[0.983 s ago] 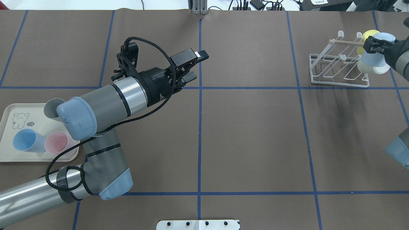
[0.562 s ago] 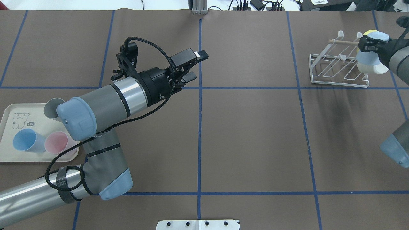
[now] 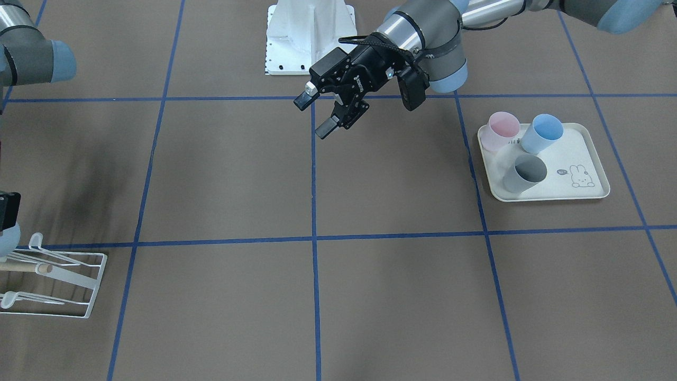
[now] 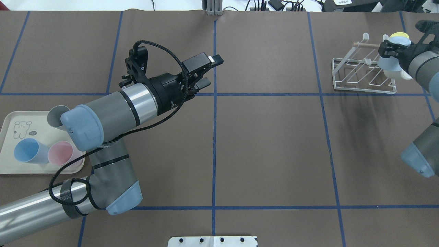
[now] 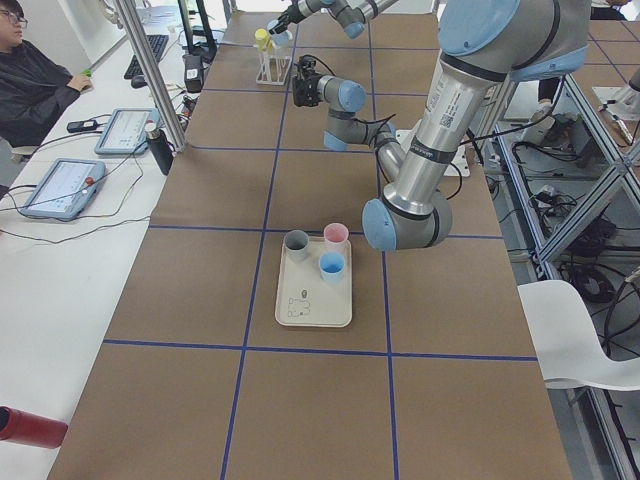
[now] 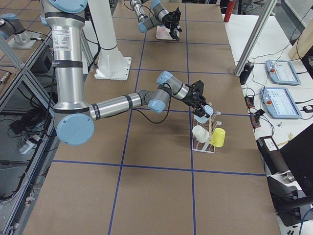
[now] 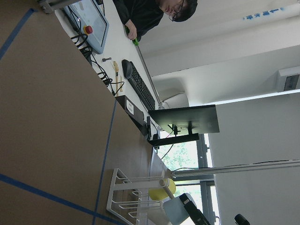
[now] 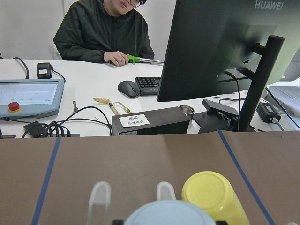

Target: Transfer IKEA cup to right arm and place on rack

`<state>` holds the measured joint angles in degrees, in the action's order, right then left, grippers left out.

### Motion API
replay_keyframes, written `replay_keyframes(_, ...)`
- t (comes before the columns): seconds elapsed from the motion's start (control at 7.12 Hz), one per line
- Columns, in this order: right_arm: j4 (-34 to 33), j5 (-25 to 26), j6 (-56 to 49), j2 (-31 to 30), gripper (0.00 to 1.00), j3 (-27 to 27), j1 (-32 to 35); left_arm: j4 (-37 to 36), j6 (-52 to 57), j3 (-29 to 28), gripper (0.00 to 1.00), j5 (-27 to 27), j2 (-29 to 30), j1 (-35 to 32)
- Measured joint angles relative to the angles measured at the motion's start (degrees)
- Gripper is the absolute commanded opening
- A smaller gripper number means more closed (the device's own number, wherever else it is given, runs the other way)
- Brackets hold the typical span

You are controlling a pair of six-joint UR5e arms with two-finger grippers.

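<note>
At the rack's end: the right gripper (image 4: pixel 388 49) is clenching its jaws on the pale-blue cup (image 4: pixel 387 63), the right arm (image 6: pixel 117 104) reaching in low over the table.
Pale-blue cup: it is hanging tilted over the rack (image 4: pixel 360 73), beside the wooden dowel (image 4: pixel 368 45), just in front of the yellow cup (image 4: pixel 398 35) and above the white cup (image 4: pixel 395 74); whether it is touching a prong cannot be told.
Rack: it is standing at the table's far right corner, carrying the yellow and white cups.
Left gripper (image 4: pixel 211 71): it is hovering near the table's middle line, jaws spread apart and released.
Tray (image 4: pixel 10 164): it is lying at the robot's left, carrying a blue cup (image 4: pixel 27 151), a pink cup (image 4: pixel 61 153) and a grey cup (image 4: pixel 56 115), all upright.
Person (image 8: pixel 105 33): sitting at the white desk beyond the table.
</note>
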<state>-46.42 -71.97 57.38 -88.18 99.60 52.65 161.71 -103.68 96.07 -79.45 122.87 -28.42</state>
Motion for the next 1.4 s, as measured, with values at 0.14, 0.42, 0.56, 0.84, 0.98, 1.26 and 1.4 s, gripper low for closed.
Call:
replay_keyframes(0.14,0.01,0.42,0.03,0.00,0.00,-0.16,-0.56,0.01,-0.02,0.04,1.00,0.00,0.00,0.01)
replay_keyframes(0.42,0.01,0.63,0.05,-0.07,0.81,-0.20,-0.92,0.01,-0.19,0.08,1.00,0.00,-0.04,0.03)
replay_keyframes(0.56,0.04,0.62,0.04,-0.19,0.99,-0.26,-0.93,0.01,-0.31,0.08,1.00,0.00,-0.02,0.03)
replay_keyframes(0.84,0.73,0.42,-0.15,-0.77,1.00,-0.81,-0.85,0.04,-0.37,0.08,1.00,0.00,-0.02,0.03)
replay_keyframes(0.98,1.28,0.28,-0.56,-1.00,1.00,-0.96,-0.79,0.10,-0.38,0.08,1.00,0.00,-0.06,0.03)
replay_keyframes(1.26,2.53,-0.94,-2.03,-1.31,1.00,0.57,-0.59,0.16,-0.37,0.31,1.00,-0.06,-0.07,-0.03)
replay_keyframes(1.4,2.42,-3.31,-2.28,-1.38,1.00,3.02,0.19,-0.36,-0.24,1.24,1.00,-0.55,-0.34,-0.28)
